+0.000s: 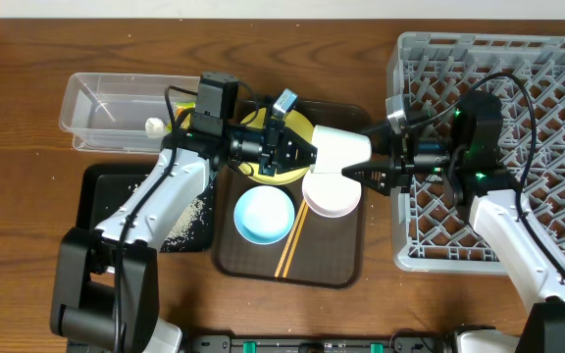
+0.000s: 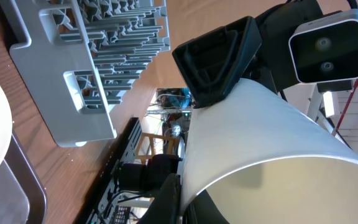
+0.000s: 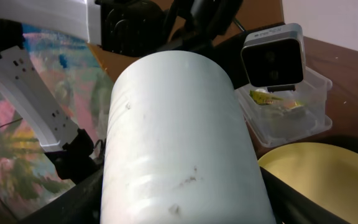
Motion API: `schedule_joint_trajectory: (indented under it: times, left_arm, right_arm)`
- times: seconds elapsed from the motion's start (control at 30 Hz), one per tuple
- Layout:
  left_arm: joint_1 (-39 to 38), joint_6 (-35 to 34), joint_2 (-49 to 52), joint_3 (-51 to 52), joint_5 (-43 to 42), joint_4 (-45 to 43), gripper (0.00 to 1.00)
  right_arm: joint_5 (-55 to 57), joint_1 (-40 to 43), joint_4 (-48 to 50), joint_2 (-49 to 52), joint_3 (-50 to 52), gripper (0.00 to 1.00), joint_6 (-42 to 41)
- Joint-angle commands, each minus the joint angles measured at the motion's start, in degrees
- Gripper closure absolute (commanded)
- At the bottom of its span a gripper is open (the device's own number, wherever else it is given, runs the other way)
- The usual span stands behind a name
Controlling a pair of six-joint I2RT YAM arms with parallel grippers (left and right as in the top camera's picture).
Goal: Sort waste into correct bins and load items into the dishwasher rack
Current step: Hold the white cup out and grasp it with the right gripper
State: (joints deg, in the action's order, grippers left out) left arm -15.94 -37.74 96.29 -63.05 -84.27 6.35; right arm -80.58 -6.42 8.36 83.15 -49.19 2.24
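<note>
Left tool (image 1: 307, 149) of mine is pinching the small white cup (image 1: 341, 147), which lies on its side in the air. In the left wrist view one black finger (image 2: 219, 59) presses on the upper wall of the cup (image 2: 278, 155). My right tool (image 1: 366, 175) reaches the other end of the cup. In the right wrist view its dark fingers (image 3: 79, 193) stand on both sides of the cup (image 3: 179, 143), but I cannot tell if they press on it or are only spread around it.

The cup hangs over the far right corner of the dark brown serving tray (image 1: 287, 270), just beside the rim of the white bowl (image 1: 333, 194). The left edge of the large grey plastic dishwasher rack (image 1: 498, 69) is near. Only a narrow strip of wooden tabletop (image 1: 27, 59) lies between the tray and the rack.

Under my left tool is the round yellow-green plate (image 1: 281, 176), partly hidden. The light blue bowl (image 1: 265, 214) sits beside the white bowl, with the wooden chopsticks (image 1: 290, 253) running toward the near edge of the tray.

On the left, the clear rectangular plastic tub (image 1: 96, 98) holds the crumpled green-yellow-orange snack wrapper (image 1: 179, 122) and the small white scrap (image 1: 153, 126). The shallow black rectangular tray (image 1: 101, 196) holds the whitish rice-like crumbs (image 1: 189, 221). Bare wood shows beyond the tub and along the far edge.
</note>
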Motion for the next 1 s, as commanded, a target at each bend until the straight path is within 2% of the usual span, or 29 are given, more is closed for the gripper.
schedule_joint_trajectory:
  times: [0.0, 0.27, 0.47, 0.6, 0.7, 0.77, 0.9, 0.97]
  left_arm:
    - [-0.15, -0.09, -0.04, -0.92, -2.08, -0.07, 0.94]
    - [-0.15, -0.09, -0.04, -0.92, -2.08, -0.07, 0.94]
    - [-0.15, -0.09, -0.04, -0.92, -2.03, -0.07, 0.92]
    - [-0.15, -0.04, -0.04, -0.92, -0.33, -0.07, 0.83]
    - [-0.15, -0.04, -0.04, -0.92, 1.90, -0.07, 0.72]
    - [-0.09, -0.04, -0.04, -0.92, 3.67, -0.02, 0.70]
    - [0.39, 1.27, -0.07, -0.92, 7.93, 0.04, 0.64]
    - [1.20, 2.32, -0.09, -0.92, 10.69, 0.70, 0.62]
  right_arm:
    - [0.55, -0.42, 0.50, 0.07, -0.94, 0.32, -0.52]
    - [0.55, -0.42, 1.60, 0.04, -0.94, 0.36, -1.40]
    - [0.61, -0.42, 1.70, 0.04, -0.94, 0.44, -1.66]
    - [0.70, -0.42, 1.66, 0.04, -0.94, 0.49, -3.23]
    - [3.06, -0.39, 1.66, 0.04, -0.94, 0.55, -6.10]
    - [5.73, -0.35, 1.29, 0.04, -0.94, 0.60, -7.85]
    - [13.40, -0.35, -1.07, 0.04, -0.94, 0.63, -9.16]
    - [18.73, -0.35, -3.37, 0.04, -0.94, 0.71, -9.31]
